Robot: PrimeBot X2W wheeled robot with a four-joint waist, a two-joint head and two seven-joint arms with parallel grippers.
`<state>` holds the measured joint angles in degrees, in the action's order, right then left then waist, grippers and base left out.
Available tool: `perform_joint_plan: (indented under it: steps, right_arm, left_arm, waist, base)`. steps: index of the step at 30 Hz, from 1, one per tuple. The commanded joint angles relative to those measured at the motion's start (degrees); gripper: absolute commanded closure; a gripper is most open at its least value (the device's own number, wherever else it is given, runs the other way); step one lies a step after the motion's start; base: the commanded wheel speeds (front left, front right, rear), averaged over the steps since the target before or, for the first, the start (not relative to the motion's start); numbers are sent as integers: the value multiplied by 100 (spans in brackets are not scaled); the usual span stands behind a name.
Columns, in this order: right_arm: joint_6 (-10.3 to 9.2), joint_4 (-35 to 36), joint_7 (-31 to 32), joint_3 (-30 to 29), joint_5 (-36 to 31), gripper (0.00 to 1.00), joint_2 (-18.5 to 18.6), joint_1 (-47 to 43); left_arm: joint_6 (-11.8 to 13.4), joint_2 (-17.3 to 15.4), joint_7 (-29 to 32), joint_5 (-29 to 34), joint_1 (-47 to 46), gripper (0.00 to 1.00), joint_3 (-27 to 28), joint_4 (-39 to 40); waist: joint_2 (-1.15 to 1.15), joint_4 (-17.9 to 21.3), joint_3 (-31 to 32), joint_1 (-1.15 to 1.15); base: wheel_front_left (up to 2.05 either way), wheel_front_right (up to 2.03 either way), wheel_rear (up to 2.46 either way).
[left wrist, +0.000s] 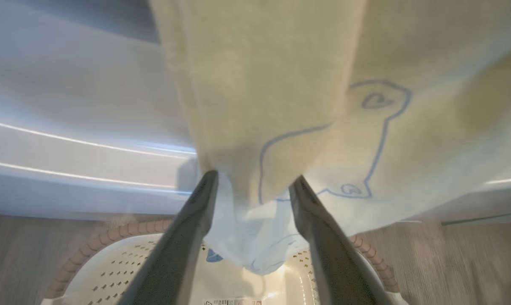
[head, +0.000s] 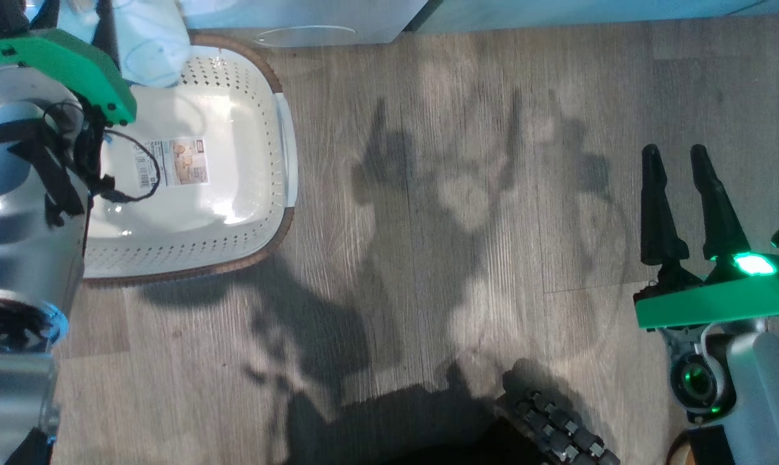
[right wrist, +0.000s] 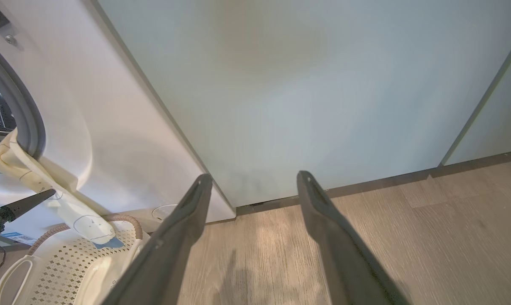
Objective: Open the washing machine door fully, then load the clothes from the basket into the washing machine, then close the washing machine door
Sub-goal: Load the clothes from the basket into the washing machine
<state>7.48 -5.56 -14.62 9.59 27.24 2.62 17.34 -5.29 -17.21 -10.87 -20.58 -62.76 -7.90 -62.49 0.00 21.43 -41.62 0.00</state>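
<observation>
Left gripper (left wrist: 254, 178): jaws spread wide, nothing clamped. The clothes (left wrist: 281, 84) hang directly ahead, a fold lying between the fingertips; contact cannot be confirmed. The basket (left wrist: 107, 271) sits beneath. The garment's long axis runs from the basket up over the rim of the washing machine (right wrist: 111, 127) opening, not fully inside. Right gripper (right wrist: 254, 176): wide open, empty, well apart above the floor (right wrist: 429, 220). Judgement: the left arm is nearer.

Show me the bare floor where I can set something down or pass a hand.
Free: the wood floor between the basket and the right gripper, up to the cabinet base. Crowded: the basket's far end, where the clothes hang from the washing machine beside the left gripper.
</observation>
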Motion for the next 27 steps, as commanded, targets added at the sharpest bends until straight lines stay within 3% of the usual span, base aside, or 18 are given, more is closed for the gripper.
perform_joint_plan:
  steps: [1, 2, 4, 16, 27]
  right_arm:
    - [1, 159, -38, 91, 26, 0, 26, -45]
    - [1, 158, -38, 92, 27, 0, 26, -38]
    - [1, 158, -38, 97, 29, 0, 26, -27]
    - [1, 103, -38, 45, 29, 0, 26, -68]
    - [1, 60, -38, -4, 3, 0, 26, -142]
  left_arm:
    - [19, -227, -75, 40, -118, 25, 44, 76]
    - [15, -225, -92, 41, -158, 39, 33, 39]
    - [9, -222, -132, 41, -222, 98, 14, -26]
    - [-157, -122, -381, -91, -82, 100, -100, 49]
    - [-217, -51, -411, -440, 917, 100, -181, 1495]
  waist:
    - [0, -1, -11, 0]
    - [0, 0, -21, 0]
    - [0, 6, -34, 0]
    - [0, -54, 146, 0]
    - [0, -297, 542, 0]
  base:
    - [0, 0, 0]
    - [0, 0, 0]
    - [0, 0, 0]
    - [0, 0, 0]
    - [0, 0, 0]
